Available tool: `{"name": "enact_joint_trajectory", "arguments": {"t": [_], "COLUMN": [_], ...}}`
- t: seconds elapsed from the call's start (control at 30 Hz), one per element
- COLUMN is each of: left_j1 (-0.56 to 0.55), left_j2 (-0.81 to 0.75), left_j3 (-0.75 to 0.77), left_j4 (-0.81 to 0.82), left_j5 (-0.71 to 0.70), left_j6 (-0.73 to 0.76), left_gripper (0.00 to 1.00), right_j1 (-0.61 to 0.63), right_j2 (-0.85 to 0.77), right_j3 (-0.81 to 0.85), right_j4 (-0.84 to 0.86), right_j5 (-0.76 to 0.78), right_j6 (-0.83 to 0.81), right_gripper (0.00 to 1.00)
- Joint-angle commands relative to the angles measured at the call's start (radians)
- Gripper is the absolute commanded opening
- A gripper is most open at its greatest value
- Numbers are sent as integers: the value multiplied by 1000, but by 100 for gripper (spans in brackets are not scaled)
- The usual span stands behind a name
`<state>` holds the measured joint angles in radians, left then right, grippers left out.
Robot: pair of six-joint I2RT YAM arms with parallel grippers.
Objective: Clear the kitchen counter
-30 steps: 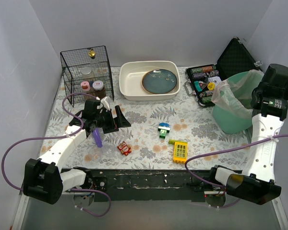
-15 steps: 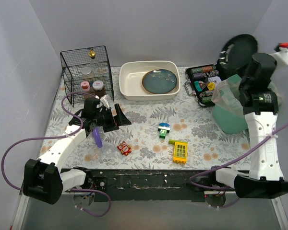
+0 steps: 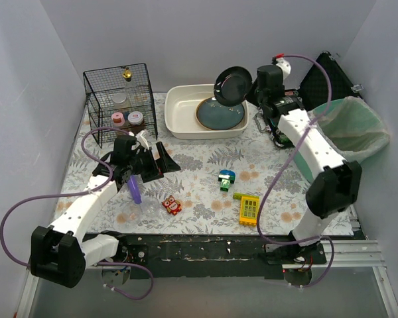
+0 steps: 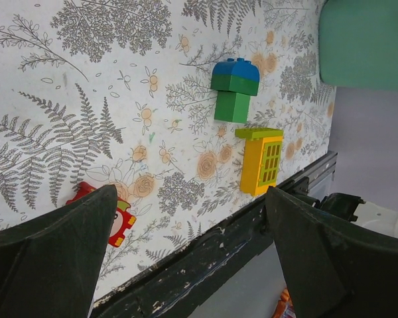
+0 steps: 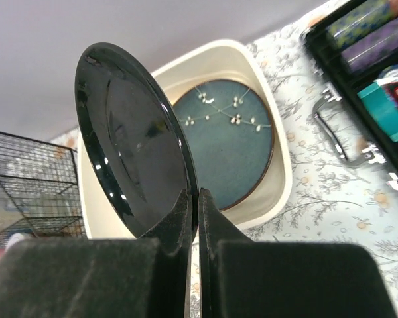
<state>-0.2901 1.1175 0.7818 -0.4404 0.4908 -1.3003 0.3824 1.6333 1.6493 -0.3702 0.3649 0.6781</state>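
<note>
The kitchen counter (image 3: 199,162) has a white fern-print top. My right gripper (image 3: 250,89) is shut on the rim of a black plate (image 3: 231,85) and holds it on edge above the white basin (image 3: 179,99). The basin holds a blue plate (image 3: 220,112). In the right wrist view the gripper (image 5: 194,199) pinches the black plate (image 5: 129,139) over the blue plate (image 5: 229,142). My left gripper (image 3: 160,165) is open and empty above the counter's left middle. The left wrist view shows the gripper (image 4: 189,192) wide open over the counter (image 4: 73,99).
A green-blue brick (image 3: 226,179), a yellow brick (image 3: 249,209), a red toy (image 3: 171,205) and a purple object (image 3: 134,191) lie on the counter. A wire basket (image 3: 118,99) stands back left. An open chip case (image 3: 282,112) and a lined green bin (image 3: 348,132) stand right.
My right arm swung left from over the green bin, carrying the black plate to above the white basin. My left arm stayed almost still.
</note>
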Motion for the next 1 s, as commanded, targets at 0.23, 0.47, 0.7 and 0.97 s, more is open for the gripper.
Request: {"name": "enact_joint_trajectory", "arguments": {"t": [0.23,0.47,0.7,0.97], "left_j1": [-1,-3,-1,-3], "left_j2": [-84,-110,-122,-108], "left_j3": [-12,-15,-29,-24], "left_j4": [-3,-30,-40,-26], "left_j5": [-26,-37,-40,-32], "left_j6": [-28,-22,-20,-27], "left_gripper": [95,95,95,95], "right_j1": [-2,-20,-66,-119], "right_j2": [423,551,543,603], "right_j3": [274,238,99,136], "right_j4": [77,129,221,162], "right_j5": [-181,-208,-264,-429], "right_j6": [44,89,147,204], "right_gripper": [1,1,1,13]}}
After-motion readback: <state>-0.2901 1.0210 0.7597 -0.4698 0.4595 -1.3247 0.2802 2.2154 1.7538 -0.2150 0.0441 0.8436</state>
